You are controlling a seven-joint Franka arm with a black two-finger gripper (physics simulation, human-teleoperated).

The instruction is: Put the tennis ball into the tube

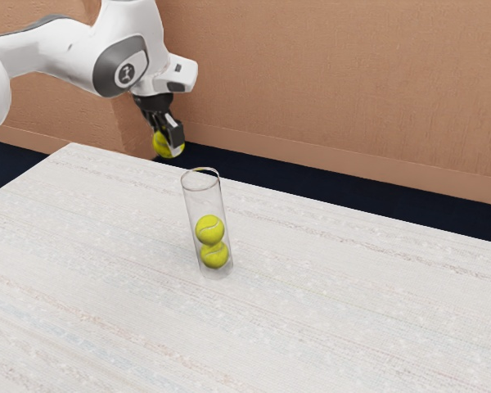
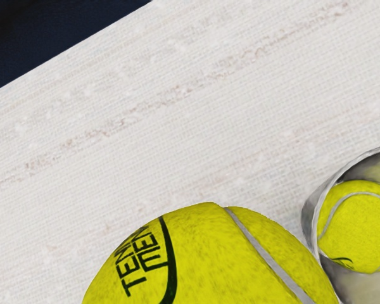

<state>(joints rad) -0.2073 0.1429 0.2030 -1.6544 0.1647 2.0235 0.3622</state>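
Note:
My gripper [image 1: 168, 137] is shut on a yellow tennis ball [image 1: 165, 146], held in the air above the table's far edge, in the exterior view's upper left. The clear tube [image 1: 188, 205] stands upright on the table, its open rim a little lower than the held ball and toward the exterior view's right. Two tennis balls are stacked inside it, the upper one [image 1: 209, 229] resting on the lower one [image 1: 214, 255]. In the wrist view the held ball [image 2: 202, 259] looms large, beside the tube [image 2: 309, 218] with a ball [image 2: 354, 225] visible inside.
The pale table [image 1: 327, 303] spreads out around the tube. Behind its far edge lie a dark floor [image 1: 311, 187] and a tan wall [image 1: 335, 82]. The arm [image 1: 74, 53] comes in from the exterior view's upper left.

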